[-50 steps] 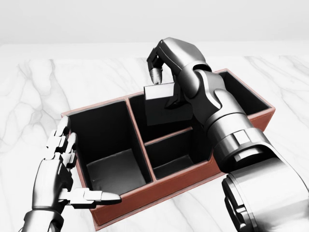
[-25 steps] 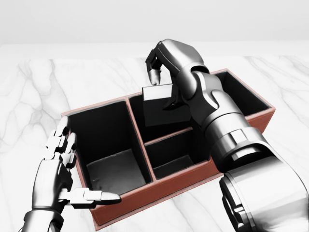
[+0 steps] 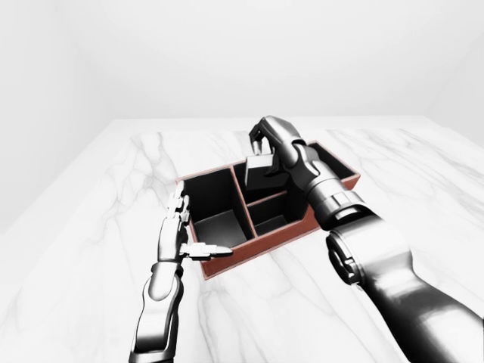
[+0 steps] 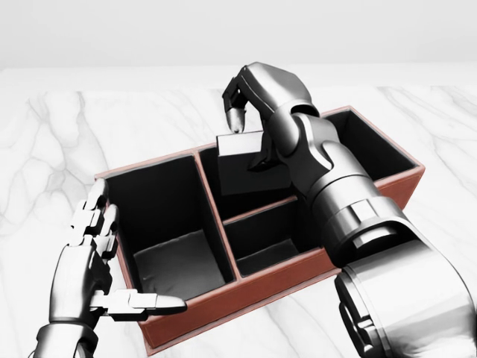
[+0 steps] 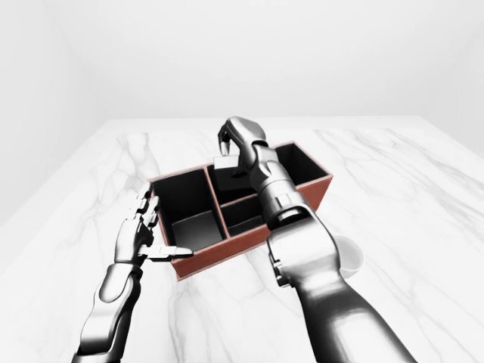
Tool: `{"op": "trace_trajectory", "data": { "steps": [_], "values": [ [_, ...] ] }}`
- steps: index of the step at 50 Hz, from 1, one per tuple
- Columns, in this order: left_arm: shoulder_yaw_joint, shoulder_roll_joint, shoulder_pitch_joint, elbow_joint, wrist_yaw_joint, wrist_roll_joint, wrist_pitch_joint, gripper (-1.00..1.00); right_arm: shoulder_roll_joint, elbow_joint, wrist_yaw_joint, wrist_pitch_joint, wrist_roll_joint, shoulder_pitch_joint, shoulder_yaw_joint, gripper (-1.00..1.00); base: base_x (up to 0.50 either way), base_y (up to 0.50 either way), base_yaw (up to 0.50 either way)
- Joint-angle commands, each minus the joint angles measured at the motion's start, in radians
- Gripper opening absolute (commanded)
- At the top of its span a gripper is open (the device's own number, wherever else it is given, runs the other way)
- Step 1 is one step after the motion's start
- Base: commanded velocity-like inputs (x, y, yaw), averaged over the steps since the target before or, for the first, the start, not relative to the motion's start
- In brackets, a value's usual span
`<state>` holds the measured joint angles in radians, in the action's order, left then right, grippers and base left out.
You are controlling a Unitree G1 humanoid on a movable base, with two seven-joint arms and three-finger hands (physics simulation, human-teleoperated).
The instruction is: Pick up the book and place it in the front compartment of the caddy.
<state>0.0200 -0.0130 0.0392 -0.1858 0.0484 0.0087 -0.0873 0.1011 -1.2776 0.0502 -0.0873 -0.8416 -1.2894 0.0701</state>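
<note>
Head view: the right hand [image 4: 250,138], fingers closed on a thin dark rectangular book [image 4: 250,164], holds it upright over the upper-middle compartment of the red-brown, black-lined caddy [image 4: 246,287] on the white marbled counter [image 4: 45,149]. Left hand [image 4: 93,257], fingers spread, holds nothing beside the caddy's left wall. Risk: released here, the book could catch the divider, or land in the wrong compartment.

Bright, even, shadowless render; caddy [image 4: 387,190] interior near black; soft sheen on arms; sharp, no blur.
</note>
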Motion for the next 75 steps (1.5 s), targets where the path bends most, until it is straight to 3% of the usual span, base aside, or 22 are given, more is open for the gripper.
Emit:
{"op": "trace_trajectory", "data": {
  "steps": [1,75],
  "values": [
    [0.000,0.000,0.001,-0.006,0.000,0.000,0.000,0.98,-0.004,0.009,0.040,0.000,-0.022,-0.008,-0.027,-1.00,0.00,0.00,0.00],
    [-0.006,0.002,0.003,-0.002,-0.004,0.008,0.000,0.99,-0.031,-0.007,0.110,0.000,-0.061,0.044,-0.016,-1.00,0.00,0.00,0.00]
  ]
}}
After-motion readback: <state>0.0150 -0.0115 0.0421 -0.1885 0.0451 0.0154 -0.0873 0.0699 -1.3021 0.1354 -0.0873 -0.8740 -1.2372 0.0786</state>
